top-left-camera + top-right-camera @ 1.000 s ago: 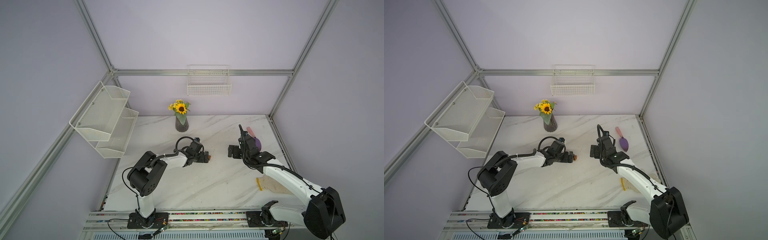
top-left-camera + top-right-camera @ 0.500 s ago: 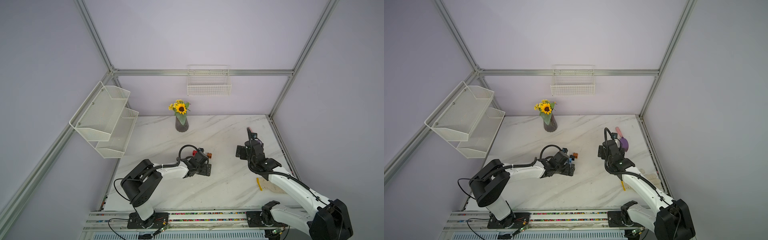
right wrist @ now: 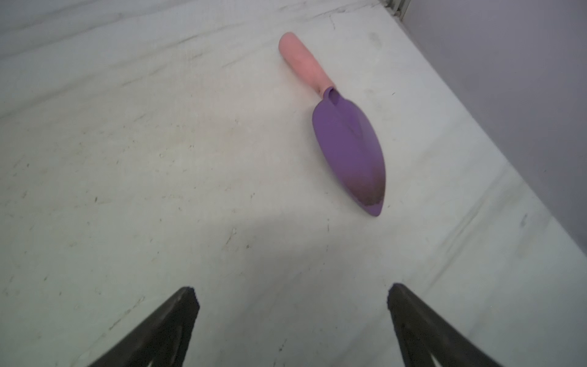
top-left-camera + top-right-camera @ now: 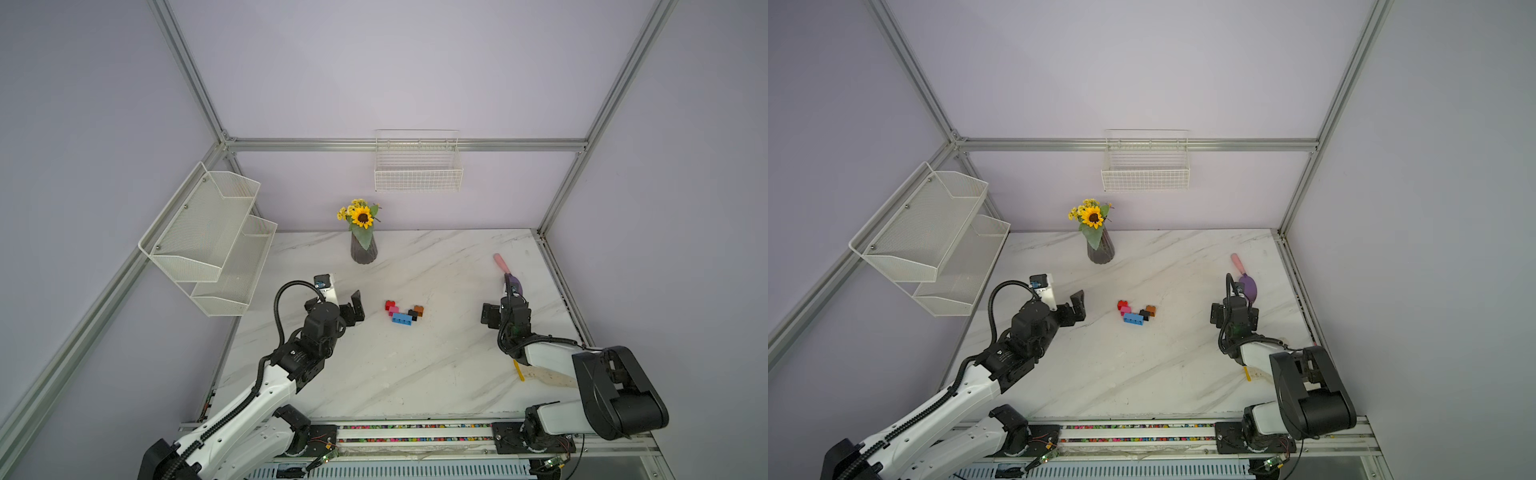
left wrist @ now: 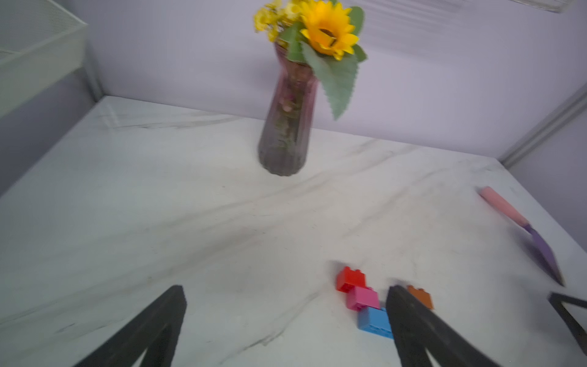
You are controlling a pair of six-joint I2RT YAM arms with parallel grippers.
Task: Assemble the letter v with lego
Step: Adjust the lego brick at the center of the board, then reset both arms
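Lying flat on the marble tabletop [image 4: 415,374] between the two arms, the letter v [image 4: 404,312] is joined up: light-blue brick [image 4: 402,318] at the base, pink brick [image 4: 393,310] and red brick [image 4: 389,304] up one side, black brick [image 4: 412,314] and orange-brown brick [image 4: 419,310] up the other. The left fingers [image 5: 149,327] are spread wide and hold nothing, near the V. The right fingers [image 3: 165,327] gape just as empty, well apart from it, near the purple trowel [image 3: 349,146].

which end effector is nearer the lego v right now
Left. The left end effector is open just beside the red-pink arm of the lego v; the right end effector, also open, is farther off on the orange side, by the purple trowel.
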